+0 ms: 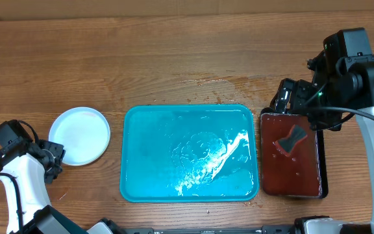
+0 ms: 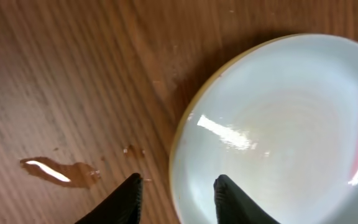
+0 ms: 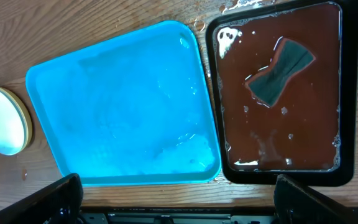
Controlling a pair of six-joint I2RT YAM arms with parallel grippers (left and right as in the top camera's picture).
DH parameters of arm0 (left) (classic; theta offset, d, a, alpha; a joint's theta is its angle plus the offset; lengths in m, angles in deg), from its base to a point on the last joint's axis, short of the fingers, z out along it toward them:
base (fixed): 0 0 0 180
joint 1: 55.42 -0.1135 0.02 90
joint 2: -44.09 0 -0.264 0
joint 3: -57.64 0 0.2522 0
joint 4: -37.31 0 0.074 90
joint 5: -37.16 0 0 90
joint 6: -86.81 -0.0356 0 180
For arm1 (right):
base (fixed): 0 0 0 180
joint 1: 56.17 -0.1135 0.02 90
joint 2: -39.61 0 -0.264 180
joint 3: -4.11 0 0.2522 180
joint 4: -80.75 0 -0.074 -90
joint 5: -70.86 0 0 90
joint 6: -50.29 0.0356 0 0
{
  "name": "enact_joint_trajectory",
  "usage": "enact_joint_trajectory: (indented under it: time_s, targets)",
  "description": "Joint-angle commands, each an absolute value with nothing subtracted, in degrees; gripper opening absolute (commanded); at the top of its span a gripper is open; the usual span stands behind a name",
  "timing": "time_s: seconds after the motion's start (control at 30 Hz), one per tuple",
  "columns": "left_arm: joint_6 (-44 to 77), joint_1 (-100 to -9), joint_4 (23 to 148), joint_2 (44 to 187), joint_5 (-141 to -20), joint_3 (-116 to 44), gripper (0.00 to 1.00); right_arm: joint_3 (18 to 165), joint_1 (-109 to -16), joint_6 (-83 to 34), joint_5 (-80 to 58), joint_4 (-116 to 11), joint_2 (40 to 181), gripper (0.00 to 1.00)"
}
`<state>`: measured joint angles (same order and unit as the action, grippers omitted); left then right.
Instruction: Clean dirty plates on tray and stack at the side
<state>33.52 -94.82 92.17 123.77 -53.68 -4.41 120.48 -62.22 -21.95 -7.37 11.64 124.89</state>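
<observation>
A stack of plates (image 1: 80,135) lies on the wood left of the turquoise tray (image 1: 188,153); the top one is white and a pale yellow rim shows beneath it (image 2: 278,130). The tray (image 3: 123,106) holds only water and foam. My left gripper (image 1: 56,158) hovers at the stack's near-left edge, open, its jaws (image 2: 178,179) straddling the rim without touching: one finger over wood, one over the plate. My right gripper (image 1: 293,97) hangs above the black tray's far end, wide open (image 3: 179,199) and empty.
The black tray (image 1: 291,155) right of the turquoise one holds reddish-brown liquid and a dark sponge (image 1: 292,138). A small puddle (image 2: 51,171) lies on the wood beside the stack. Wet spots (image 1: 219,84) mark the table behind the tray.
</observation>
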Motion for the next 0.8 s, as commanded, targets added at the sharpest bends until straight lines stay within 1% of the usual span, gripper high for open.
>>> enact_joint_trajectory:
  time_s: [0.0,0.13,0.23,0.3,0.43,0.5,0.77]
  targets:
    - [30.85,-94.71,90.66,123.97,-59.84,-4.69,0.42,120.41,-62.55,-22.12,-7.52,11.50,124.49,1.00]
    - [26.04,-94.03,91.14,123.77,-66.01,-7.91,0.48,120.41,-62.55,-22.12,-7.55,11.22,124.49,1.00]
    - [21.45,-92.26,94.00,123.25,-66.93,-12.30,0.52,120.41,-62.55,-24.79,-7.59,10.28,124.41,1.00]
    - [18.20,-90.32,95.91,122.42,-67.54,-15.32,0.59,120.43,-62.55,-26.69,-7.83,8.97,124.12,1.00]
    - [12.91,-84.96,98.46,119.64,-67.78,-20.28,0.65,120.85,-62.55,-28.00,-8.66,5.01,122.48,1.00]
    - [10.44,-82.14,99.34,117.89,-67.71,-22.22,0.67,121.24,-62.55,-28.53,-9.62,2.94,121.00,1.00]
    - [2.94,-71.04,102.33,108.34,-67.67,-29.63,0.68,122.16,-62.55,-36.22,-9.73,-4.10,110.81,1.00]
